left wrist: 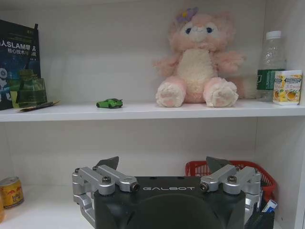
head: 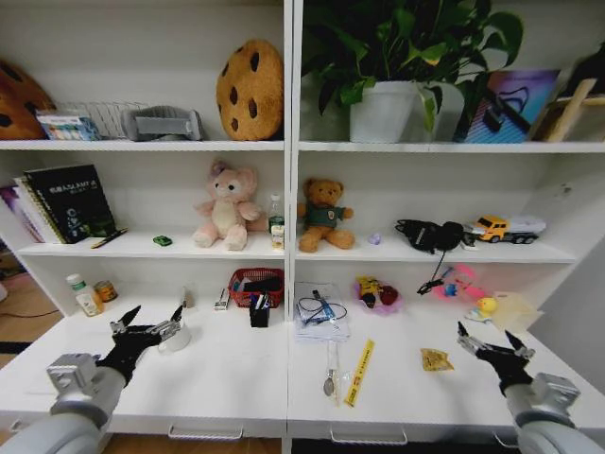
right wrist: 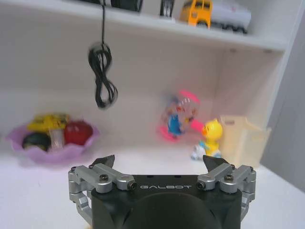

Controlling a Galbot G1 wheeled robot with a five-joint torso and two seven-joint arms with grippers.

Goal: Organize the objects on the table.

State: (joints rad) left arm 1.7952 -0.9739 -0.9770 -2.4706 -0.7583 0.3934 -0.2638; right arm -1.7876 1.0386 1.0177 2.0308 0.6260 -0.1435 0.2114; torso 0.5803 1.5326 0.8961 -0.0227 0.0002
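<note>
Both grippers, left [head: 151,320] and right [head: 490,340], hover released over bare bench [head: 227,378] near its front edge. A tiny green toy car [head: 163,240] sits on the shelf [head: 142,248], beside the pink plush [head: 226,208].

Tiny green toy car [head: 163,240] sits upright on the shelf above and beyond the left gripper [head: 151,323], well apart.
</note>
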